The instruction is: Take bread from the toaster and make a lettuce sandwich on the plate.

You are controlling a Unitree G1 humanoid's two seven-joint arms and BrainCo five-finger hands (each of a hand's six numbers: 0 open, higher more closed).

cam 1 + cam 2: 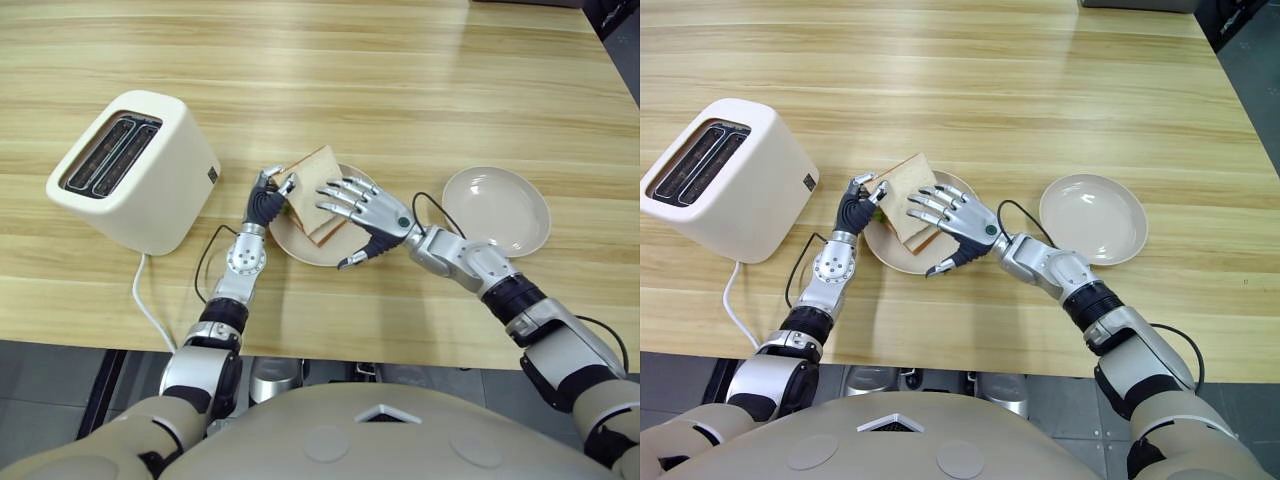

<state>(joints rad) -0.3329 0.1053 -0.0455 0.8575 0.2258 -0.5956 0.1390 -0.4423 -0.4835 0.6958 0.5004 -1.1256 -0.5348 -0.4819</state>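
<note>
A cream toaster stands at the left with both slots dark. In the middle, a beige plate holds a sandwich. Its top bread slice lies tilted over a lower slice, and a sliver of green lettuce shows at the left edge. My left hand is at the plate's left rim, fingers curled on the top slice's near-left corner. My right hand hovers over the sandwich's right side, fingers spread and fingertips touching the top slice.
A second, empty beige plate sits to the right of the sandwich plate. The toaster's white cord runs off the table's front edge. Bare wooden tabletop stretches behind everything.
</note>
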